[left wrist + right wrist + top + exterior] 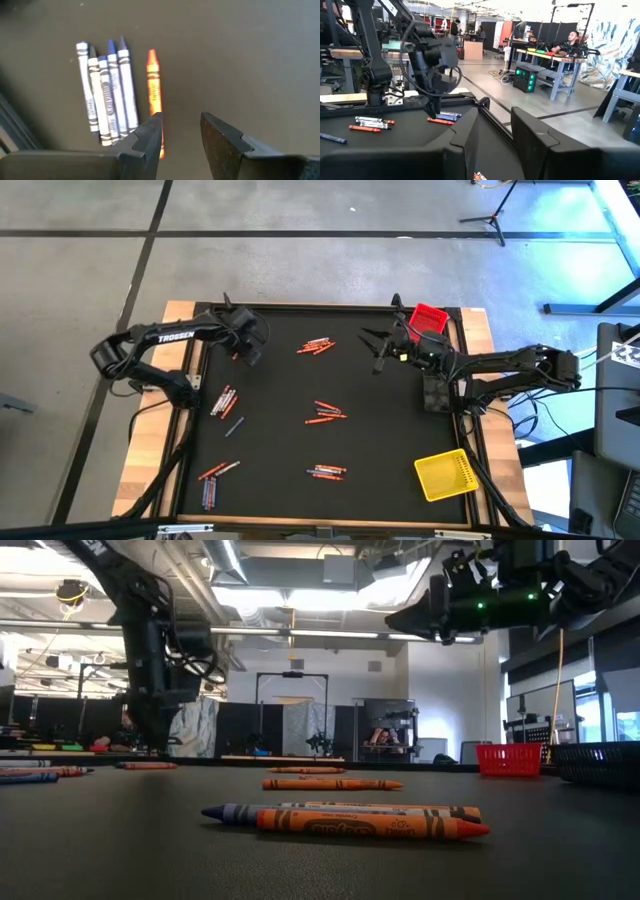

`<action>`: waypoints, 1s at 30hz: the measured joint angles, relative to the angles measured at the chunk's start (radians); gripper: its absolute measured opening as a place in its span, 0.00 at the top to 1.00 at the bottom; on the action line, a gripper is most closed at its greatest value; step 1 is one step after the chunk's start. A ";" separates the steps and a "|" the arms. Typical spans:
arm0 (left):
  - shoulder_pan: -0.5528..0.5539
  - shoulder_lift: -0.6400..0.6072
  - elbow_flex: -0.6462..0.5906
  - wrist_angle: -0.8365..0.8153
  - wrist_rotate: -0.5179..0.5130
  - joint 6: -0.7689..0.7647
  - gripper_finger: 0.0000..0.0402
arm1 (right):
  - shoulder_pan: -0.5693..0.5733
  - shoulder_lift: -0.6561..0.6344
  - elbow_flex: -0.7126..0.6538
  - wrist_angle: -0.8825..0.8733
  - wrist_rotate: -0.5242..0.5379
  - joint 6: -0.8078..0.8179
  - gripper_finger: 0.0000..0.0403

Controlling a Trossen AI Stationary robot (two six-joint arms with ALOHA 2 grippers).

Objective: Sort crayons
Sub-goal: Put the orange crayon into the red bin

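Nearest the low camera lies a small cluster of blue and orange crayons (pixel 345 819). Left gripper (pixel 181 131), fingers parted and empty, hovers upper left over an orange crayon (pixel 154 90); descending and closing comes next. Right gripper (pixel 385 346) waits open, upper right.

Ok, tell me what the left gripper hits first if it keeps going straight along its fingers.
Probably the thin orange wax crayon: it lies just ahead of the open left gripper, beside one finger. Depth is unclear, so it could meet the black table mat instead.

Thin paper-wrapped wax crayons (pixel 114 90) lie on a matt black table mat (pixel 280 410), framed by pale bare wood; on the mat too, red (pixel 428 316) and yellow (pixel 446 474) mesh plastic bins.
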 joint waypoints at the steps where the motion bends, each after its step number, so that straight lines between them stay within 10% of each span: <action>1: 0.008 0.007 0.000 0.003 -0.001 0.005 0.69 | 0.000 0.000 0.000 -0.001 0.000 -0.005 0.71; 30: 0.085 0.163 0.003 0.096 0.027 0.069 0.82 | 0.000 0.000 0.000 -0.009 0.000 -0.023 0.71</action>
